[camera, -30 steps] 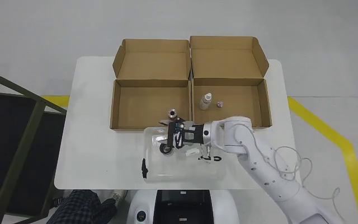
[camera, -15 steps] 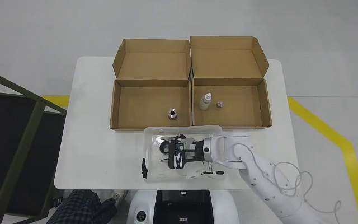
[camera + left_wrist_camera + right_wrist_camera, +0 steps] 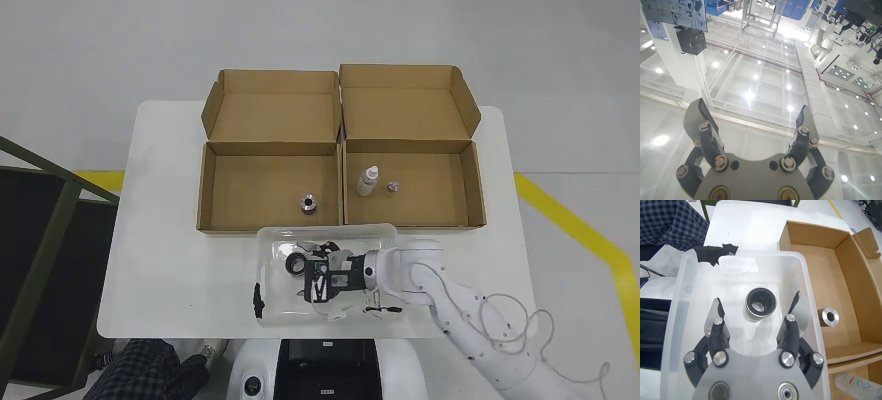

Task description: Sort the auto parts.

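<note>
A black ring-shaped bearing (image 3: 761, 306) (image 3: 298, 264) stands on end in the clear plastic bin (image 3: 810, 291) (image 3: 268, 240). My right gripper (image 3: 757, 303) (image 3: 310, 278) hangs open inside the bin, just above the bearing, with one finger on each side and neither touching it. A silver metal cylinder (image 3: 830, 317) (image 3: 308, 204) stands in the left cardboard box (image 3: 225, 190). The right cardboard box (image 3: 440, 195) holds a white bottle (image 3: 368, 180) and a small part (image 3: 394, 185). My left gripper (image 3: 753, 111) is open and empty, pointing up at the ceiling.
Both boxes sit side by side behind the bin with their lids folded back. Black tape (image 3: 713, 253) and a white label (image 3: 738, 265) mark the bin's end wall. The white table (image 3: 160, 250) is bare to the left.
My right gripper has pulled back from the left box's front wall into the bin and come down over the bearing. The metal cylinder stays in the left box.
</note>
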Available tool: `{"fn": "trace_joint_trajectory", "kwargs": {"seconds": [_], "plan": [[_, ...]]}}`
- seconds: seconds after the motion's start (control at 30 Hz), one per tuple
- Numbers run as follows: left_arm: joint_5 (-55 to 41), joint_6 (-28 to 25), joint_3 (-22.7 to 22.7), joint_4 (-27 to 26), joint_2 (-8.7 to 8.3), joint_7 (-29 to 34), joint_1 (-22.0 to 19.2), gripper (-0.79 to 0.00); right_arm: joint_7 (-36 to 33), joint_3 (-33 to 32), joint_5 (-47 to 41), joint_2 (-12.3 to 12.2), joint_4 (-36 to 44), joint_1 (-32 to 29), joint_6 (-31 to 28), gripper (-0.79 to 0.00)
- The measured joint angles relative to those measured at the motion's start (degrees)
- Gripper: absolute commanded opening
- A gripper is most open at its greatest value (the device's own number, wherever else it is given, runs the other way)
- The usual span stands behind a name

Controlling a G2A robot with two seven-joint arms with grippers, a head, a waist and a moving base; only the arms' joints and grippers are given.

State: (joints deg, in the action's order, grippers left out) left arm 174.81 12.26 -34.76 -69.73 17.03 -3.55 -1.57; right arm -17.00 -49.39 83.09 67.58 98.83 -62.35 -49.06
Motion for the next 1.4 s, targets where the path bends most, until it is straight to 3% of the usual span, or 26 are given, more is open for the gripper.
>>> {"fn": "trace_joint_trajectory", "kwargs": {"seconds": [0.47,0.63,1.07,1.2,1.4], "plan": [[0.0,0.0,0.0,0.0,0.0,0.0,0.0,0.0,2.2,3.84,0.12,1.44,-6.47,3.82,2.03,-0.154],[0.0,0.0,0.0,0.0,0.0,0.0,0.0,0.0,2.59,5.2,-0.25,2.02,-8.03,4.85,2.6,-0.191],[0.0,0.0,0.0,0.0,0.0,0.0,0.0,0.0,5.39,5.92,-0.52,2.52,-10.73,5.92,2.33,-0.539],[0.0,0.0,0.0,0.0,0.0,0.0,0.0,0.0,6.29,5.92,-0.59,2.58,-11.18,6.0,2.13,-0.785],[0.0,0.0,0.0,0.0,0.0,0.0,0.0,0.0,6.96,5.56,-1.0,2.56,-10.93,6.08,1.56,-0.785]]}}
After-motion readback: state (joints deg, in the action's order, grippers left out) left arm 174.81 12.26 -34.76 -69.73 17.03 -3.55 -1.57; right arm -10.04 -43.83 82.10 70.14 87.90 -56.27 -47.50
